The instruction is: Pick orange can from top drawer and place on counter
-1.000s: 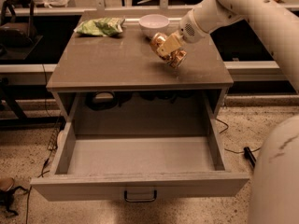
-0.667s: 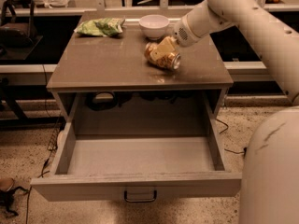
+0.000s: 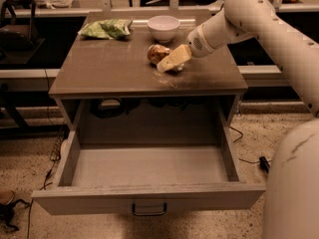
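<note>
Tool (image 3: 168, 62): was down at the tabletop (image 3: 104, 68), touching the orange can (image 3: 156, 53).
Grip: pinching or loosened, could not tell.
Can support: lay on the tabletop.

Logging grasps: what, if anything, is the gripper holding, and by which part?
Cannot be told. The gripper overlaps the right side of the small shiny orange-gold can, which lies on the glossy grey-brown counter.
</note>
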`<move>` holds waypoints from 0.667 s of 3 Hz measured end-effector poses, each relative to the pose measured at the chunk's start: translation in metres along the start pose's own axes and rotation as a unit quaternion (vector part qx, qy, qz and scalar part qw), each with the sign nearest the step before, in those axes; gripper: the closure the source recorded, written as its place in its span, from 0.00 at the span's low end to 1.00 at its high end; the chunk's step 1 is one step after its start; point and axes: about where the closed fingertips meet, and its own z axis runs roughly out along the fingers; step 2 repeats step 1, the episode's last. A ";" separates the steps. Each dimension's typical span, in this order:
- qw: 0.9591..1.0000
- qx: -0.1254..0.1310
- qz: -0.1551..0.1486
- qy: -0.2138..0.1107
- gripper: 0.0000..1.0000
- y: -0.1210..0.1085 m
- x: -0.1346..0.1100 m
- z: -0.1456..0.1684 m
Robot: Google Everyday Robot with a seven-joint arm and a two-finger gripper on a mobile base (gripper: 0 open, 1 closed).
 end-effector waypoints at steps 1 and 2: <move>1.000 0.023 0.008 -0.002 0.00 -0.007 0.038 -0.042; 1.000 0.023 0.008 -0.002 0.00 -0.007 0.038 -0.042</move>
